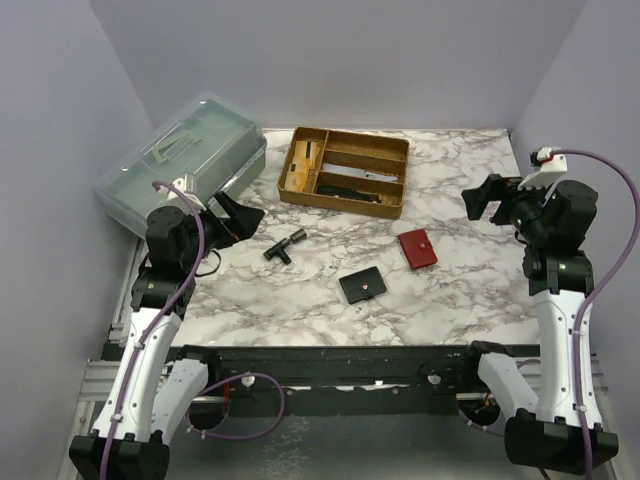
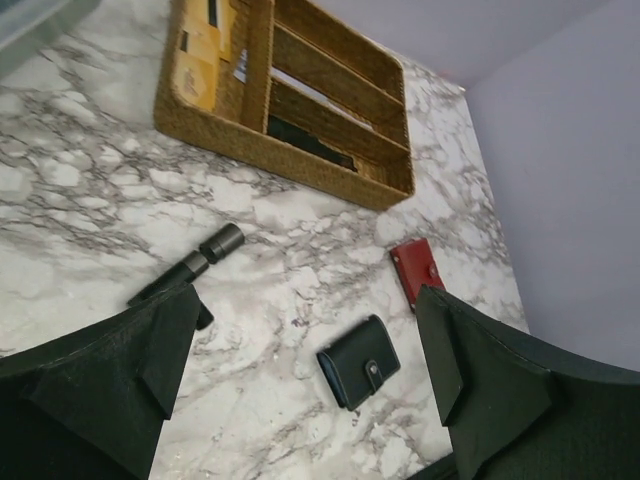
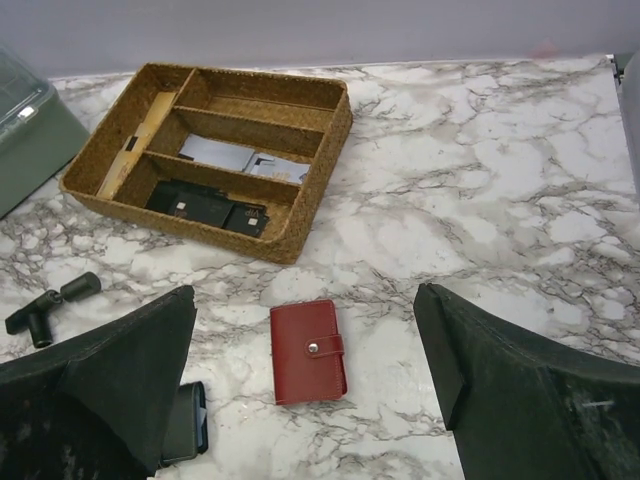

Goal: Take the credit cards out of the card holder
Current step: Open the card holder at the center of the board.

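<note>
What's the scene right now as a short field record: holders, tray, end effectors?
red card holder: snapped shut, flat on table
black card holder: snapped shut, left of and nearer than red one
woven tray: far side, partly filled
left end effector: open, empty
right end effector: open, empty
</note>
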`<state>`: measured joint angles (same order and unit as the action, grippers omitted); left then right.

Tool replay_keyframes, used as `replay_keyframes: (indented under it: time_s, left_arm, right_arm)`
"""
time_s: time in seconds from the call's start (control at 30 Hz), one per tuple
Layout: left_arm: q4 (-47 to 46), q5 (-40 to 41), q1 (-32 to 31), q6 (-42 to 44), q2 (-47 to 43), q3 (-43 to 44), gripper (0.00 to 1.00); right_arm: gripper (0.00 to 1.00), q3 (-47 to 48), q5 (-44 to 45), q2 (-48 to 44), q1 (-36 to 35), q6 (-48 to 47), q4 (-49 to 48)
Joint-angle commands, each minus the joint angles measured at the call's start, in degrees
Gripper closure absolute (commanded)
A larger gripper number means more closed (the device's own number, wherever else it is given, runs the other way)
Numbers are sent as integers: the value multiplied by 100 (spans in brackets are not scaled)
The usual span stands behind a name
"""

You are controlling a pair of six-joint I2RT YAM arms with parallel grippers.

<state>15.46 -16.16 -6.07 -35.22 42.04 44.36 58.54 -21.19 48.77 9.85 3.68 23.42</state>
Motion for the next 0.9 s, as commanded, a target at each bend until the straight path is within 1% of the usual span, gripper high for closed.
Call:
replay_keyframes:
  time_s: [0.0,0.03,0.1,0.23,0.3,0.37,0.47,0.5,0.53,0.6,0.7,0.8,0.87]
  left_arm:
    - [-149,-1215,-38,-180,207,2,1]
    - [-151,-1337,-122,-234,250,-24,1]
    - [-129,-1260,-430,-205,286,-98,1]
    - [-70,-787,-1254,-139,346,-241,1]
    - [-43,-570,-1648,-92,502,-269,1]
    - [3,-240,-2048,-21,666,-278,1]
    - [43,341,-2583,46,880,-327,2]
    - [44,470,-2699,57,953,-358,4]
    - [42,581,-2787,43,1029,-396,4]
    - [35,652,-2869,-38,1161,-481,5]
    - [-167,597,-2932,-268,1235,-696,5]
    - [-571,494,-2938,-583,1236,-1003,4]
    - [-862,409,-2940,-823,1230,-1196,2]
  right_arm:
    - [0,52,-73,-10,9,153,-22]
    - [0,52,-169,12,7,158,-27]
    - [0,14,-355,44,7,176,-105]
    - [0,-152,-687,145,6,33,-293]
    - [0,-266,-1026,221,2,-130,-399]
    - [0,-477,-1574,265,7,-473,-562]
    - [0,-871,-2935,314,8,-1256,-803]
    - [0,-945,-3481,372,4,-1602,-732]
    - [0,-994,-3939,456,5,-2056,-607]
    - [0,-1035,-4542,583,7,-2441,-234]
    - [0,-1211,-4816,569,3,-2956,114]
    - [0,-1653,-5021,439,2,-2870,-263]
    - [0,-1785,-5279,443,4,-3055,-222]
